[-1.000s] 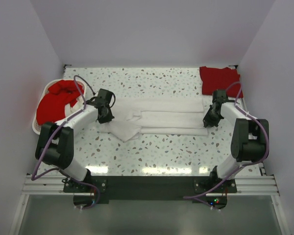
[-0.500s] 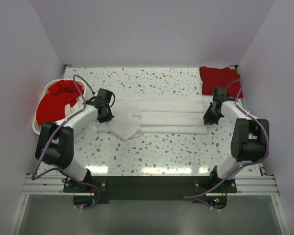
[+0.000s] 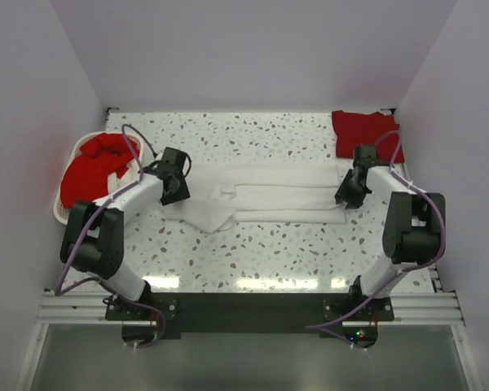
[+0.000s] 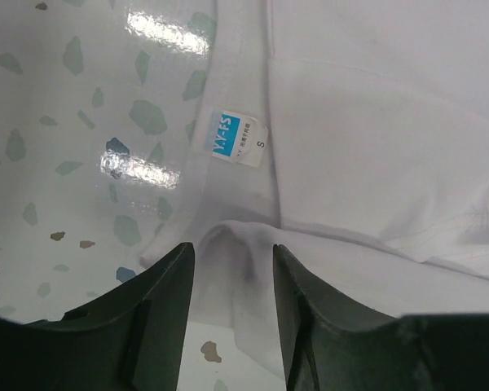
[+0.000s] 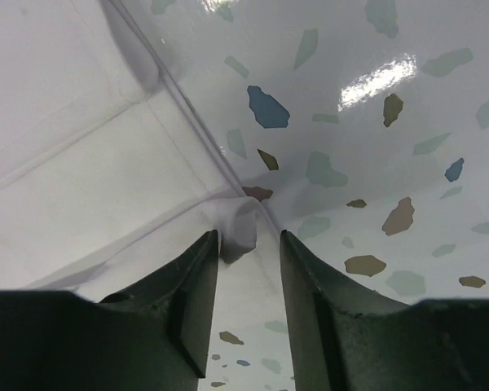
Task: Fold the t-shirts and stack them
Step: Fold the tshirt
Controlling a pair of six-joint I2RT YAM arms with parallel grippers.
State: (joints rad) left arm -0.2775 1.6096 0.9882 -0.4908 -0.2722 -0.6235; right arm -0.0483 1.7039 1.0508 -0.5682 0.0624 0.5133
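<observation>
Seen from above, a white cloth short-sleeved t-shirt (image 3: pixel 269 195) lies folded into a long band across the middle of the speckled white terrazzo table (image 3: pixel 269 244). One sleeve pokes out toward the near edge at the band's left end. My left gripper (image 3: pixel 177 190) is down at that left end, and my right gripper (image 3: pixel 345 195) is at the right end.

In my left wrist view, my two dark fingers stand partly apart. A raised fold of the collar stands between them, just below the small blue-and-white neck label (image 4: pixel 232 137), and the fold does not look squeezed. My right fingers are likewise partly apart, with a small pucker of the hem standing free in the gap.

A folded bright red cloth t-shirt (image 3: pixel 365 133) sits at the far right corner, near my right arm. Crumpled red cloth (image 3: pixel 94 167) fills the white oval plastic basket (image 3: pixel 59 212) at the left side.
</observation>
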